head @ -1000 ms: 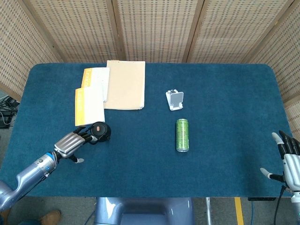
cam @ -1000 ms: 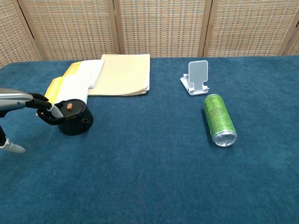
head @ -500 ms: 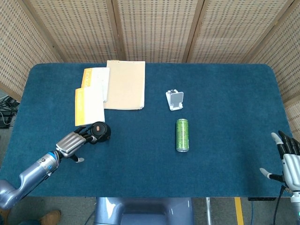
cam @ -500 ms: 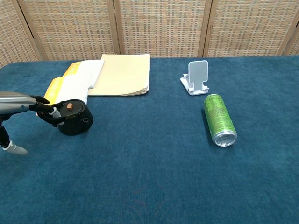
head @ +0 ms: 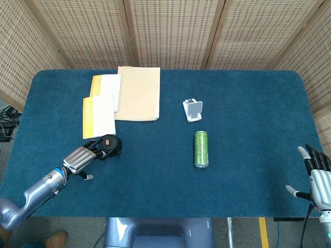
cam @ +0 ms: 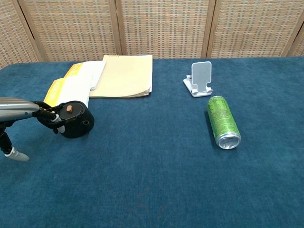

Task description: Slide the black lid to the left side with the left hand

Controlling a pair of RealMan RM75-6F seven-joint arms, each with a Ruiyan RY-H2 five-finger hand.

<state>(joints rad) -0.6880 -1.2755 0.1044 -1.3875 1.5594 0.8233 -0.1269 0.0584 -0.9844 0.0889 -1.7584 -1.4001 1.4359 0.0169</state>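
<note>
Sitting near the left front of the blue-covered table (head: pixel 243 186), the black lid (head: pixel 109 145) rests just in front of the yellow-edged booklets (head: pixel 98 106), a small orange-brown dot on its top face. The left hand (head: pixel 83 156) meets it from the left, fingertips (cam: pixel 53 114) touching the lid's rim and top edge, with the other fingers low beside it; whether this is a true pinch or only a hooking contact I cannot tell.

To slide it well, I judge the fingers should stay hooked at the lid's left side and the pull should run flat along the cloth, straight leftward, with light downward pressure so the lid neither tips nor rolls off the fingertips. Keeping the path in front of the booklets avoids snagging their corner.

Beside the booklets lies a tan folder (head: pixel 138 93). Well to the right stand a small white phone stand (head: pixel 193 110) and a green drink can (head: pixel 201 149) lying on its side. The right hand (head: pixel 319 173) hangs at the table's right front edge, fingers spread, holding nothing.

No brand or writing is legible on the can, booklets or lid.
</note>
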